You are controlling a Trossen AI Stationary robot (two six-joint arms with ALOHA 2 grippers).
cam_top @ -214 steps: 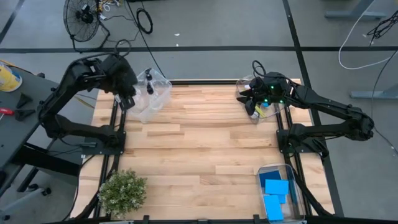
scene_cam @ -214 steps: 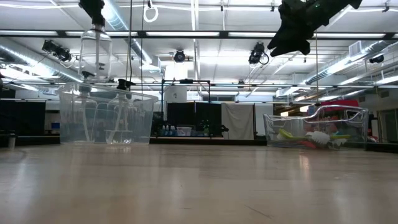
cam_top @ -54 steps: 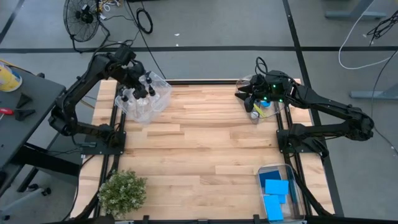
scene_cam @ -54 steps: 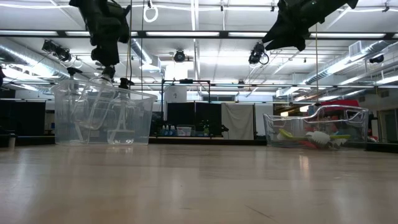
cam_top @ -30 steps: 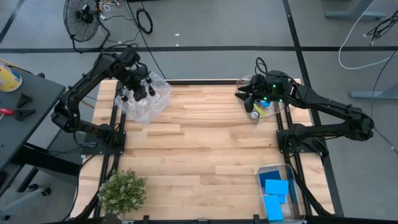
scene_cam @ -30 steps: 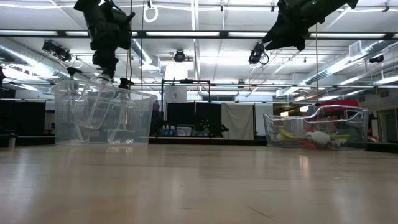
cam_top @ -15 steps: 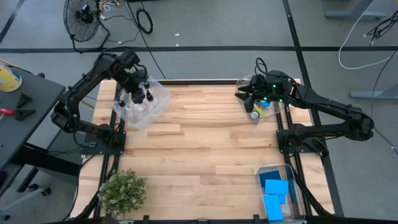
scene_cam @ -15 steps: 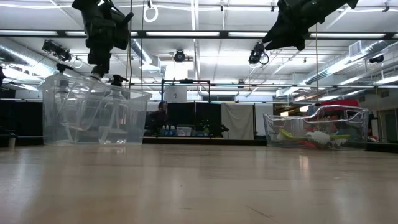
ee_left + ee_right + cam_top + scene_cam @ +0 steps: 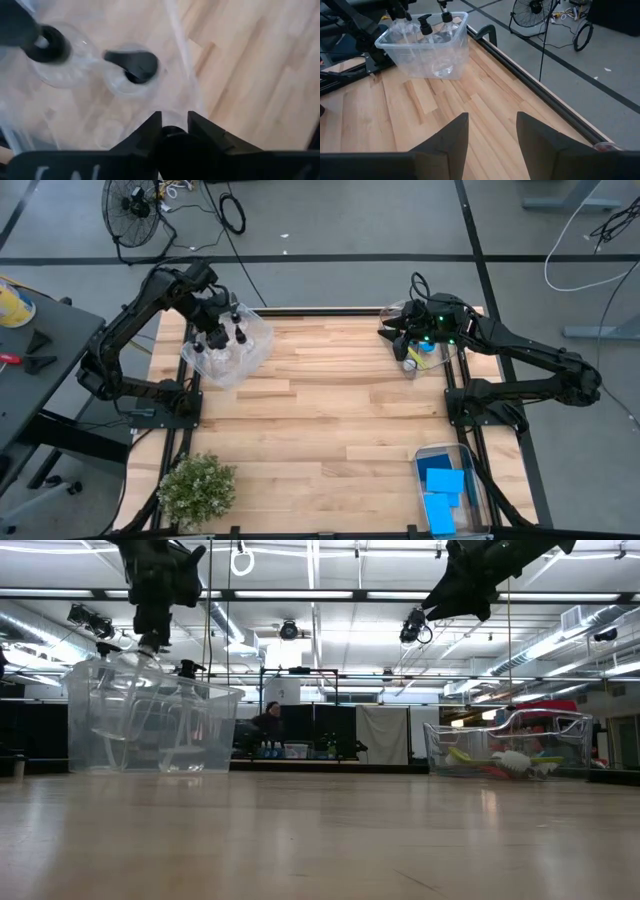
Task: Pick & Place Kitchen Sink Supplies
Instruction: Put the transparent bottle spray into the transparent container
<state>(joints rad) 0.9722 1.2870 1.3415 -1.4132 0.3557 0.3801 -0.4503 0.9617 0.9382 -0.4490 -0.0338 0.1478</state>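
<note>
Currently, the left gripper (image 9: pixel 174 131) is closed on the black top of a clear bottle (image 9: pixel 199 345) inside the far-left bin (image 9: pixel 252 352) on the worktop (image 9: pixel 320 420). Three more bottles (image 9: pixel 131 67) stand in this bin. The right gripper (image 9: pixel 491 131) hovers with fingers apart above the far-right bin (image 9: pixel 572 722) of brushes (image 9: pixel 515 762).

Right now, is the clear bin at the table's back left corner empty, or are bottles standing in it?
Not empty. The clear bin holds clear bottles with black tops, standing upright. The left gripper is above them.
</note>
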